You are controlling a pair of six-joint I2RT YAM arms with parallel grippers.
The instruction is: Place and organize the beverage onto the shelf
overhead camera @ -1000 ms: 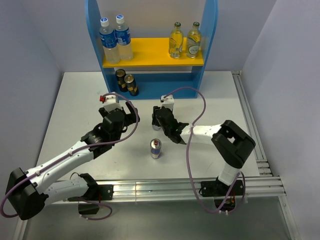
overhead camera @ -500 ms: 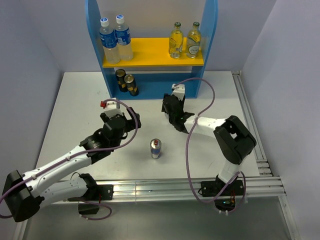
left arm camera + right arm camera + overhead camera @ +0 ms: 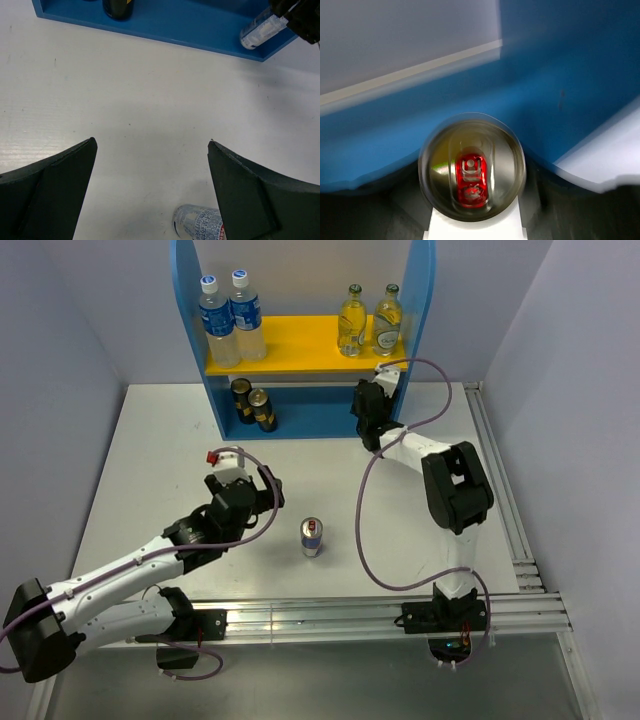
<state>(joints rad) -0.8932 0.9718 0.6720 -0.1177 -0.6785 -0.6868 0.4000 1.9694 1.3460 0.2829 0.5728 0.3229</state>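
Observation:
The shelf [image 3: 418,300] stands at the back with its yellow board [image 3: 300,345]. My right gripper [image 3: 368,412] is shut on a slim silver-blue can [image 3: 471,172] and holds it tilted at the right end of the blue base [image 3: 200,30]; the can's red tab faces the wrist camera. That held can [image 3: 259,30] also shows in the left wrist view. A second slim can [image 3: 312,537] stands on the table. My left gripper [image 3: 151,144] hangs open and empty just left of it. Two green-capped glass bottles [image 3: 370,320] stand on the board, two dark cans [image 3: 252,404] on the base.
Two plastic water bottles with blue labels [image 3: 230,320] stand at the left end of the yellow board. Grey walls close in the table left and right. A metal rail [image 3: 500,490] runs along the right edge, another along the front by the arm bases.
My right arm has carried its can from the middle of the table back and to the right, up to the shelf's base. The left arm has drawn back slightly toward the front.

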